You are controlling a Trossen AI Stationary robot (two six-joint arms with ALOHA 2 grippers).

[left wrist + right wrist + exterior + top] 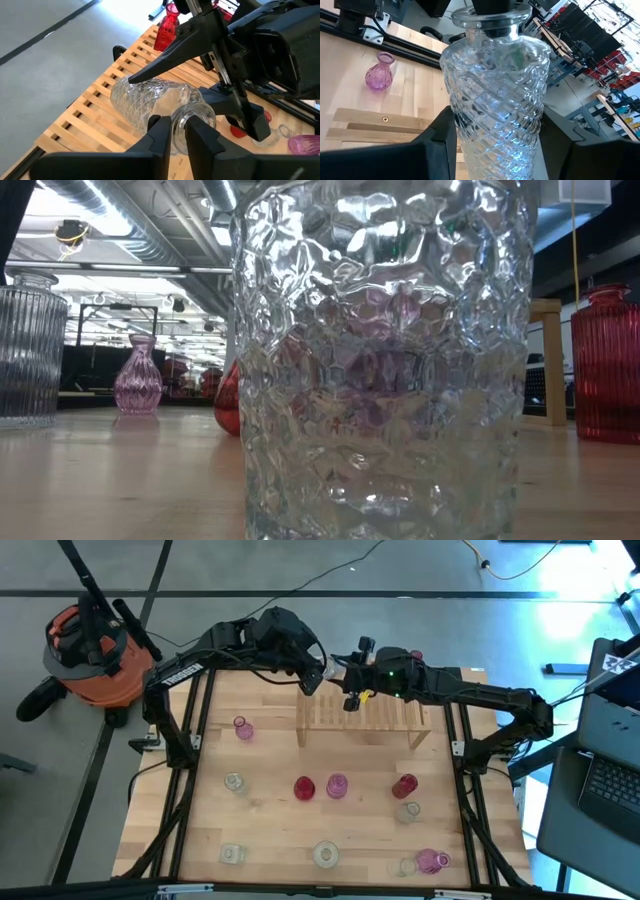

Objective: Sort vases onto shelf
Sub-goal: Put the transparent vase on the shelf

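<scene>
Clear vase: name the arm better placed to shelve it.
Right, probably: the right end effector clamps the clear vase above the shelf; the left end effector's grip is unclear.

Robotics lab / industrial workshop space, not a home. Bare grey concrete floor [250, 565] with marked lines, loose cables [520, 565] running across it. Orange shop vac [90, 645] parked beside the plank desk [270, 830], which sits in a black metal frame [180, 730]. Open laptop [605, 790] on a side stand. Low view shows exposed silver ducting [110, 210] and strip lights [95, 285] overhead. Right wrist view shows more workbenches [570, 50] and racks of red bins [615, 65] farther back.
</scene>
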